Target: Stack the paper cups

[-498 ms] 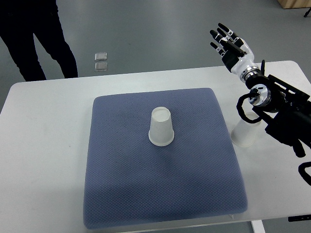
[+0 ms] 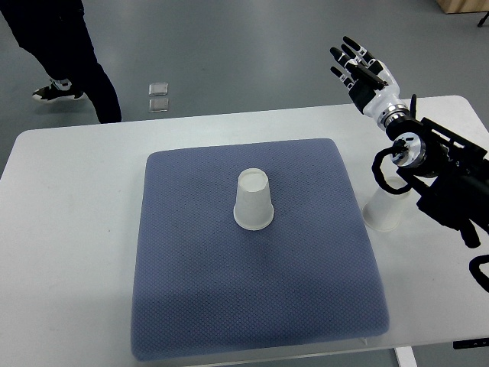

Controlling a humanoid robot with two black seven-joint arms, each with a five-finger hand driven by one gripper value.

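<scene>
One hand only shows for us: the right hand [image 2: 359, 67], at the top right, its arm coming in from the right edge over the white table [image 2: 76, 199]. Its fingers [image 2: 350, 47] are spread fairly wide and point up and away toward the grey floor [image 2: 244, 53]; they hold nothing and touch nothing. We see no left arm. Two paper cups are in view, both upside down w/ base up. The first paper cup [image 2: 254, 200] stands near the middle of the blue-grey mat [image 2: 229, 306], slightly toward the far side, well apart from the hand. The second paper cup [image 2: 383, 209] stands on the bare table just beside the mat's right edge, partly hidden under the black forearm [image 2: 447, 180]; we can't tell whether the arm touches it. Since both cups are inverted, we can't see inside either, so contents are unknown. The cups are apart, not stacked. At the top left, a person's dark trouser legs [image 2: 72, 57] and one shoe show on the floor beyond the table. Two small clear squares [image 2: 158, 97] lie on the floor nr the table's far edge.
</scene>
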